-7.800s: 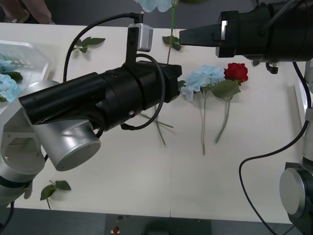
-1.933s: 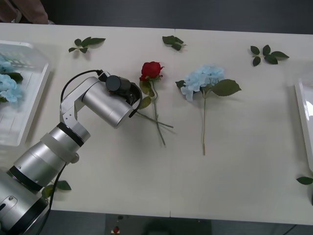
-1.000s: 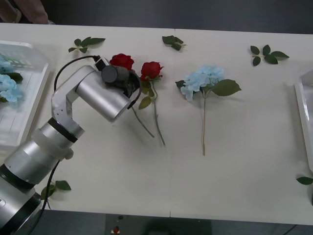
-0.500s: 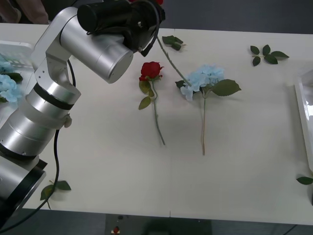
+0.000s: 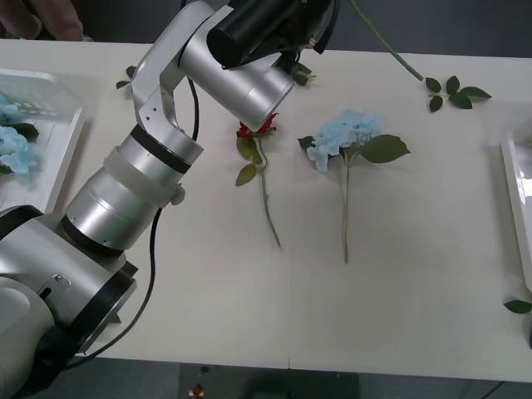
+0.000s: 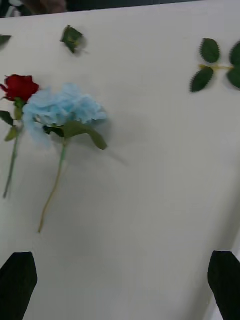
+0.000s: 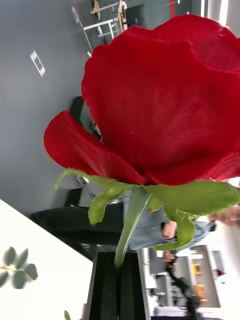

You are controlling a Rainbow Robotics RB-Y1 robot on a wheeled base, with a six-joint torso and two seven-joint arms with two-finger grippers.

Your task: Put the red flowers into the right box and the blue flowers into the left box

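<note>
A broad cream-white table [image 5: 399, 316] carries a red artificial rose [image 5: 259, 166] beside a pale blue hydrangea-like stem [image 5: 347, 141]. Shallow white plastic trays sit at its left edge [image 5: 50, 158] and right edge [image 5: 517, 208]. Loose green leaf sprigs [image 5: 453, 90] lie scattered.

Light: bright, even, from overhead.
Shadows: faint, soft, beneath the blue flower [image 5: 345, 134].
Glare: sheen along the silver arm [image 5: 141, 179].
Blur: right wrist view soft; background behind the held rose [image 7: 160, 100] defocused.
</note>
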